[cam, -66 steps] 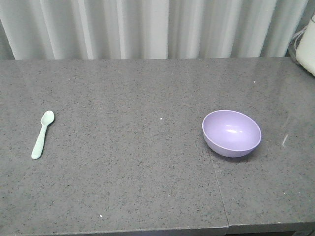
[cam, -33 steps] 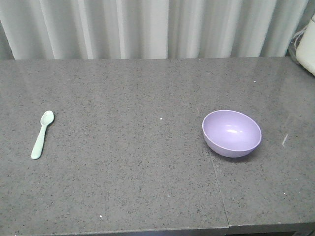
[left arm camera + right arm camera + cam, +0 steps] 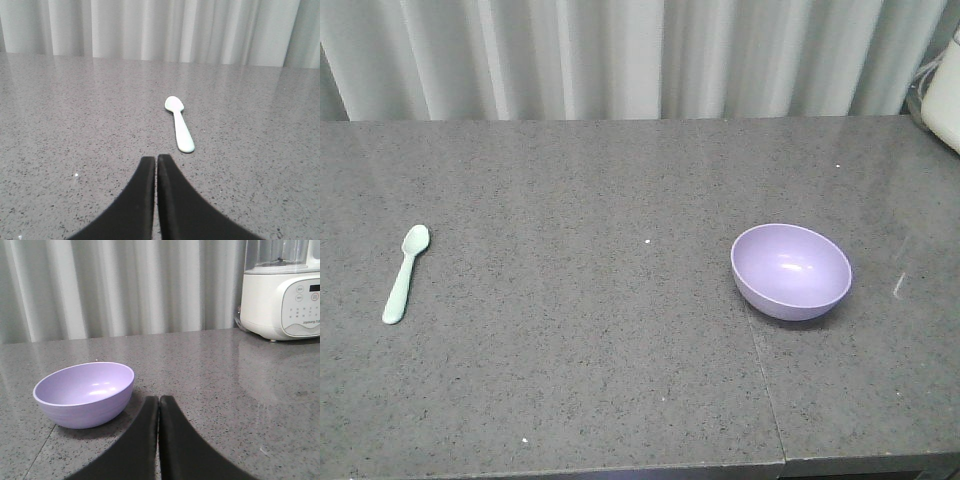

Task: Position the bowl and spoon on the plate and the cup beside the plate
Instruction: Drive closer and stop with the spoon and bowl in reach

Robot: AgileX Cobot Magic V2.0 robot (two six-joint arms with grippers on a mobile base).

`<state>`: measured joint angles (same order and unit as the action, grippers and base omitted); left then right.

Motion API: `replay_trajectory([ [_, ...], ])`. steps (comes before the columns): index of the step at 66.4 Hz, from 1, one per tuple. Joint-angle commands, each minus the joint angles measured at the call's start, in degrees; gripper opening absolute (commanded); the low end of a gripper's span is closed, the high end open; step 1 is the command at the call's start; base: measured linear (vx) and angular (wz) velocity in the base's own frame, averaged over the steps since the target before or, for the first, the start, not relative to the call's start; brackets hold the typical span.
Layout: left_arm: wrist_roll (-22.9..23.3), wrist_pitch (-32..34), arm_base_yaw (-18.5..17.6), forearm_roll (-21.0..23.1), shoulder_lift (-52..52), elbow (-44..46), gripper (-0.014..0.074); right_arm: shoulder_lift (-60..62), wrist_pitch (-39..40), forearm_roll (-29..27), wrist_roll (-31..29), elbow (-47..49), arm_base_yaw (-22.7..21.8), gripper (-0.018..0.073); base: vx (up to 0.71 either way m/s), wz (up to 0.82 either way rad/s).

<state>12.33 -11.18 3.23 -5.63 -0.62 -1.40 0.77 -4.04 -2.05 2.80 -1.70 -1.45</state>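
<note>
Left claw [image 3: 156, 159] and right claw [image 3: 158, 399] are both pinched together, empty. Spoon [image 3: 179, 125] lies on the counter [image 3: 570, 380] beyond the left claw; bowl [image 3: 85, 392] sits upright, right side. Spread your claw wide before descending. No plate or cup shows.

Lavender bowl [image 3: 790, 270], mint-green spoon [image 3: 406, 272], speckled grey counter [image 3: 580, 350], black claws
</note>
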Motion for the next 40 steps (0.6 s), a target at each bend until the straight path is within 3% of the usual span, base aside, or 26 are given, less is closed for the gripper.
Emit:
replay_trajectory([
  [1, 0.16, 4.21, 0.01, -0.01, -0.81, 1.10, -0.0006, 0.35, 5.44, 0.26, -0.43, -0.36, -0.31, -0.0003, 0.00, 0.00],
  [12, 0.09, 9.92, 0.01, -0.19, -0.81, 1.19, -0.0006, 0.23, 18.05, 0.36, -1.07, -0.30, -0.31, -0.0003, 0.00, 0.00],
  [15, 0.10, 15.13, 0.01, 0.08, -0.81, 1.69, -0.0006, 0.23, 26.55, -0.45, -0.53, 0.35, -0.31, -0.0003, 0.00, 0.00],
  [18, 0.10, 24.58, 0.01, 0.05, -0.81, 2.38, -0.0006, 0.02, 36.56, -0.59, -0.70, 1.99, -0.31, -0.0003, 0.00, 0.00],
  [22, -1.03, 37.24, 0.01, 0.04, -0.19, 4.30, -0.0006, -2.33, 42.80, -1.62, -4.22, 6.58, -0.36, -0.0003, 0.00, 0.00],
  [25, -1.42, 44.13, 0.01, 0.42, 1.81, 6.64, -0.0006, -6.22, 42.86, -1.69, -7.52, 11.52, -0.36, -0.0003, 0.00, 0.00],
  [29, -1.30, 47.81, 0.01, 2.20, 7.93, 12.40, -0.0006, -13.02, 39.71, -1.52, -11.65, 20.05, -0.36, -0.0003, 0.00, -0.02],
  [34, -1.38, 45.51, 0.01, 1.95, 19.07, 22.39, -0.0006, -23.30, 32.00, -1.58, -12.03, 31.42, -0.36, -0.0003, 0.00, -0.01],
  [40, 0.02, 36.38, -0.06, 1.77, 34.86, 37.14, -0.0006, -36.26, 17.54, -1.66, -6.69, 45.84, -0.29, -0.0003, 0.00, 0.00],
])
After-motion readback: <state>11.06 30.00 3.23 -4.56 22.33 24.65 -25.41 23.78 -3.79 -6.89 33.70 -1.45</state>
